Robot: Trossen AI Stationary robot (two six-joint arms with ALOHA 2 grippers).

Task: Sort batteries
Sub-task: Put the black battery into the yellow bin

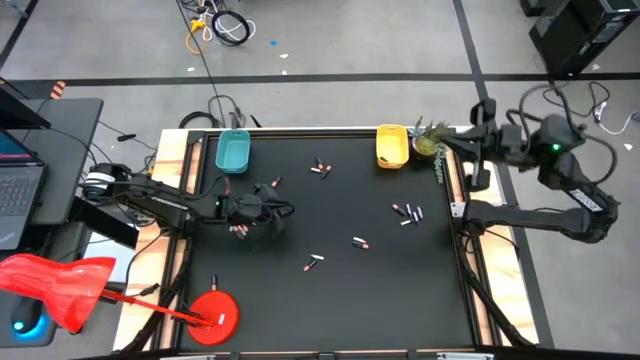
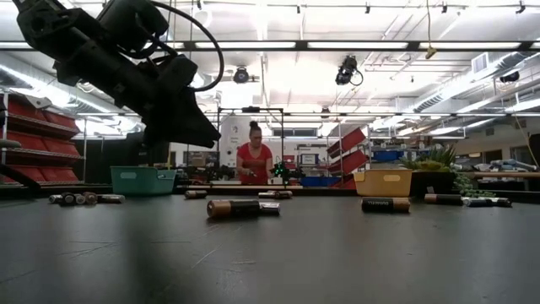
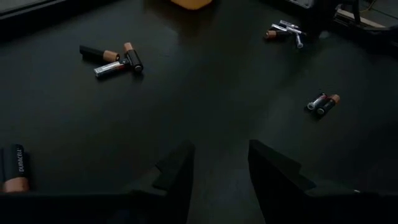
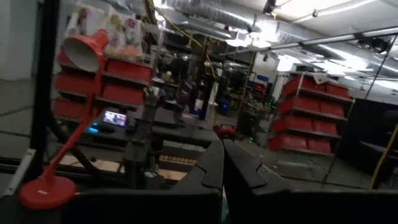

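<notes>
The black table [image 1: 400, 290] lies mostly bare across its near half and its centre, giving wide passage. Scattered batteries [image 1: 407, 213] lie in small clusters well apart, with open lanes between them. A teal tray [image 1: 232, 152] and a yellow tray [image 1: 391, 145] stand at the far edge. The left end effector [image 1: 284, 211], fingers parted, hangs over the table's left part, near one cluster. A red lamp [image 1: 205, 312] occupies the near left corner.

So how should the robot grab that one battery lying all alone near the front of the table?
Probably from straight above, pinching the middle of the battery across its thin round body. It lies flat on the black table, so its ends are harder to grip. The left gripper, fingers open, is nearest.
</notes>
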